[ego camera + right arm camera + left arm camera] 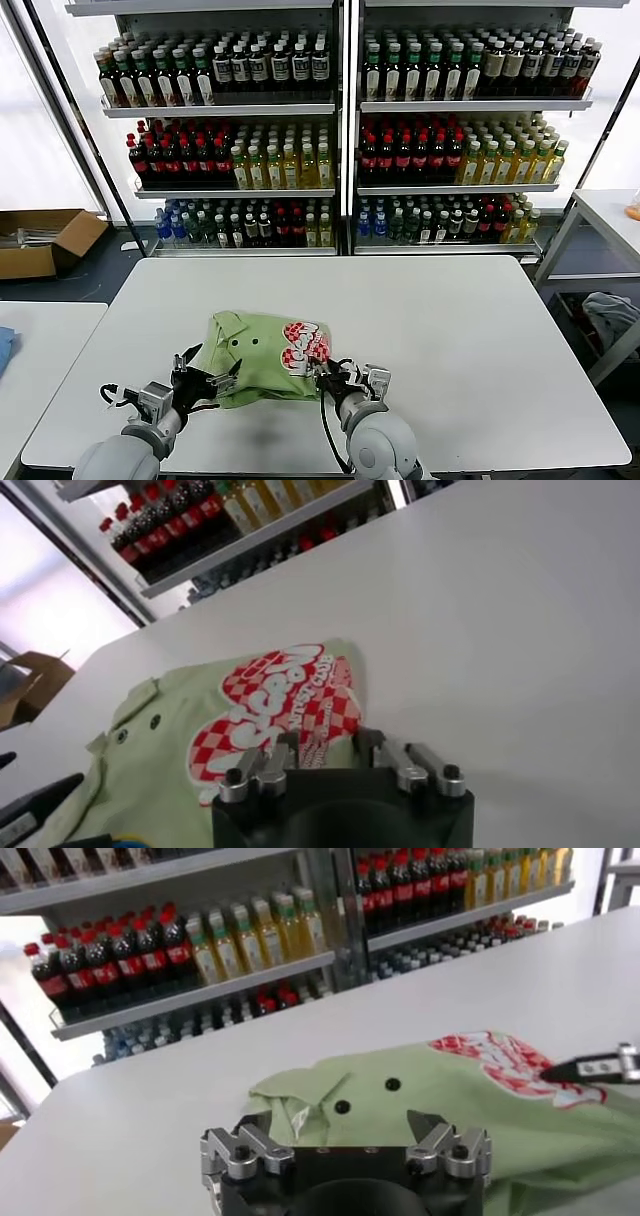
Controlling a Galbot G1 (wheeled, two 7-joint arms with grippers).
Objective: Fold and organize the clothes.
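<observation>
Folded polo (262,352) on white table (450,330); left gripper (207,384) and right gripper (340,376) at its near edge (jaws open, empty). Shelves (340,105) hold bottles (420,150).

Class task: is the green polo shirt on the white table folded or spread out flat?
Folded. The polo shirt lies as a compact bundle on the table, no sleeves spread out, collar and checkered logo on top.

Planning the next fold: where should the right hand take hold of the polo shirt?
Probably the near hem of the polo shirt under the checkered logo, approached from the robot's side. That edge lies flat just ahead of the right hand, and its fingers look open.
</observation>
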